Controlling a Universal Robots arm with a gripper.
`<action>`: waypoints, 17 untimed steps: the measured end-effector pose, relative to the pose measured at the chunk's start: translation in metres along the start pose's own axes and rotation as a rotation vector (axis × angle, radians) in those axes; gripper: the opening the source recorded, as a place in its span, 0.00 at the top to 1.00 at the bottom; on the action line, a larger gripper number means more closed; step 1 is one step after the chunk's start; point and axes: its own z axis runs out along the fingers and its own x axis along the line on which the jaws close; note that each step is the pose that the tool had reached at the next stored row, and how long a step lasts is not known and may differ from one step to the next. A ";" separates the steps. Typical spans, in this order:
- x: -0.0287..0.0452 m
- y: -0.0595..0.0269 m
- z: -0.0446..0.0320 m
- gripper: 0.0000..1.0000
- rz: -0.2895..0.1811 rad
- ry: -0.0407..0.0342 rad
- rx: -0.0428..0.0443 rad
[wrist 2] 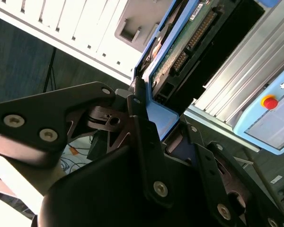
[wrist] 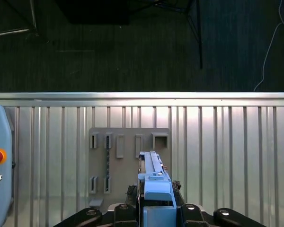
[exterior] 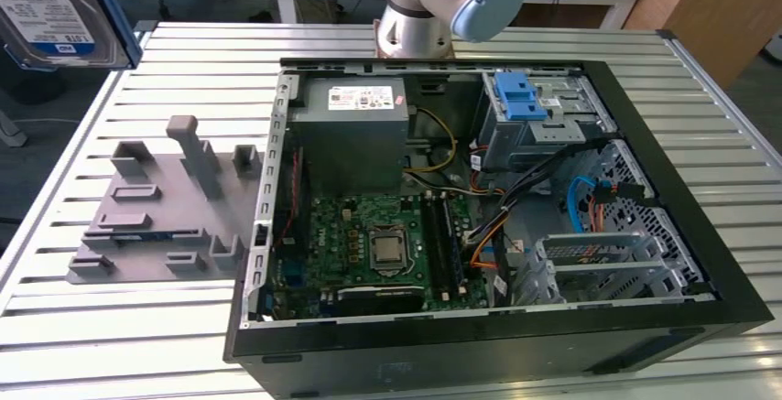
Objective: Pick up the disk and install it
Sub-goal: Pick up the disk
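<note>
Hand (wrist: 155, 197) clamped on disk (wrist: 151, 166), up over grey fixture plate (wrist: 128, 165) nxt to open PC case (exterior: 489, 345).

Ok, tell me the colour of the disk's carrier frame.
Blue, best seen in the first wrist view: the carrier frame of the disk.

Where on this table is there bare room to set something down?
Bare slatted table lies between the grey fixture and the edge nearest the camera, and between the fixture and the far edge. The strip beside the computer case on the exterior view's right is narrow. Inside the case, cables and motherboard crowd it. The tool holds the disk.
</note>
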 end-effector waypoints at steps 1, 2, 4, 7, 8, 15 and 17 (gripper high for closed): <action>0.0001 -0.0015 0.0000 0.64 0.000 -0.0001 -0.0001; 0.0000 -0.0031 0.0000 0.64 0.000 0.0000 -0.0002; 0.0000 -0.0065 -0.0001 0.64 0.000 0.0000 -0.0003; 0.0000 -0.0103 -0.0002 0.64 0.000 0.0000 -0.0003; 0.0000 -0.0111 -0.0002 0.64 0.000 -0.0001 -0.0001; 0.0038 -0.0118 -0.0003 0.64 0.000 0.0000 -0.0003; 0.0061 -0.0118 -0.0003 0.64 0.000 -0.0001 -0.0002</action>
